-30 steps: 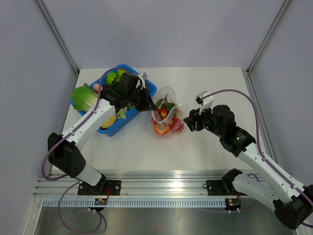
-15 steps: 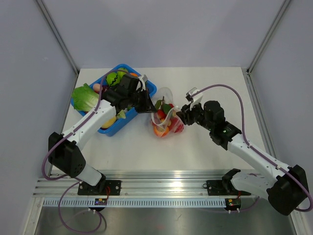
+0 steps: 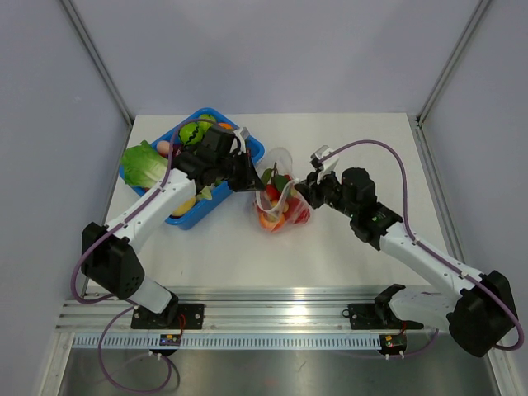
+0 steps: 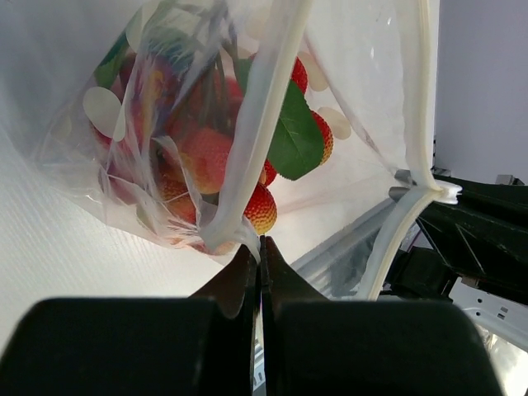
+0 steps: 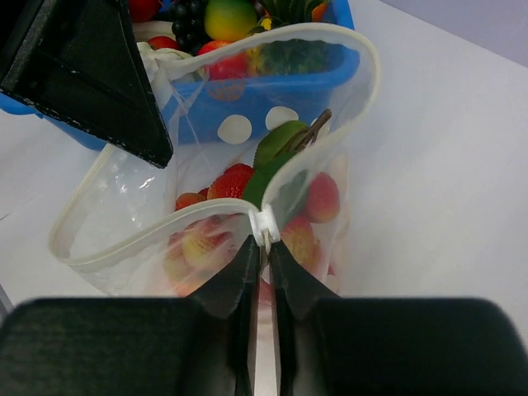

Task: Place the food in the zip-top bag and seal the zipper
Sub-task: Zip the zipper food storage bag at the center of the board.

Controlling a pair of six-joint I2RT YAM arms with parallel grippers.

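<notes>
Left gripper [image 4: 261, 246] is clamped on the zipper [image 4: 262, 124], and the right gripper [image 5: 262, 243] is pinching its far end. Bag [image 3: 280, 202] sits open-mouthed on the table [image 3: 346, 264] beside the bin [image 3: 252, 148], food [image 4: 206, 157] inside.

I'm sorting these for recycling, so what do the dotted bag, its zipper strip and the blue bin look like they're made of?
The bag looks like thin clear plastic film: see-through, crinkled, glinting. Its zipper seems thicker, matte off-white plastic, holding a smooth curve. The blue bin looks like rigid moulded plastic, opaque with a slight sheen.
</notes>
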